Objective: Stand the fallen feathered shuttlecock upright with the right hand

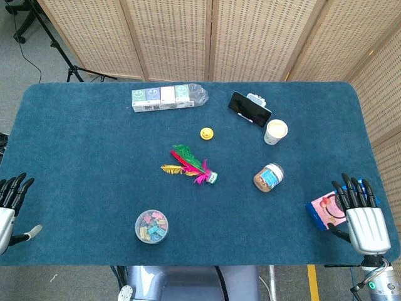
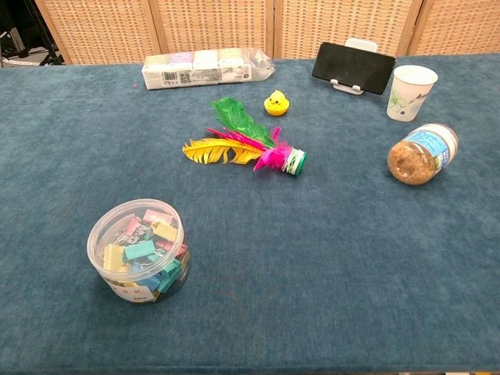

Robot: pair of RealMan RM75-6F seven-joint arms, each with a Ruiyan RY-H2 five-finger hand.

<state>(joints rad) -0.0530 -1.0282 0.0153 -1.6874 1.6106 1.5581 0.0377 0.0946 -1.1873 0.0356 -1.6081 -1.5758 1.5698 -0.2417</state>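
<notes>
The feathered shuttlecock [image 1: 191, 167] lies on its side near the middle of the blue table, with green, yellow, red and pink feathers pointing left and its round base at the right. In the chest view the shuttlecock [image 2: 251, 144] shows its white-green base toward the right. My right hand [image 1: 359, 210] hovers over the table's right front edge, fingers spread, holding nothing, far to the right of the shuttlecock. My left hand [image 1: 11, 199] sits at the left edge, fingers apart and empty. Neither hand appears in the chest view.
A clear tub of clips [image 1: 152, 226] stands in front of the shuttlecock. A jar [image 1: 269, 177] lies on its side to its right. Behind are a paper cup [image 1: 276, 132], a phone on a stand [image 1: 249, 108], a small yellow duck [image 1: 207, 133], a tissue pack [image 1: 166, 97]. A pink-blue packet [image 1: 324, 210] lies by my right hand.
</notes>
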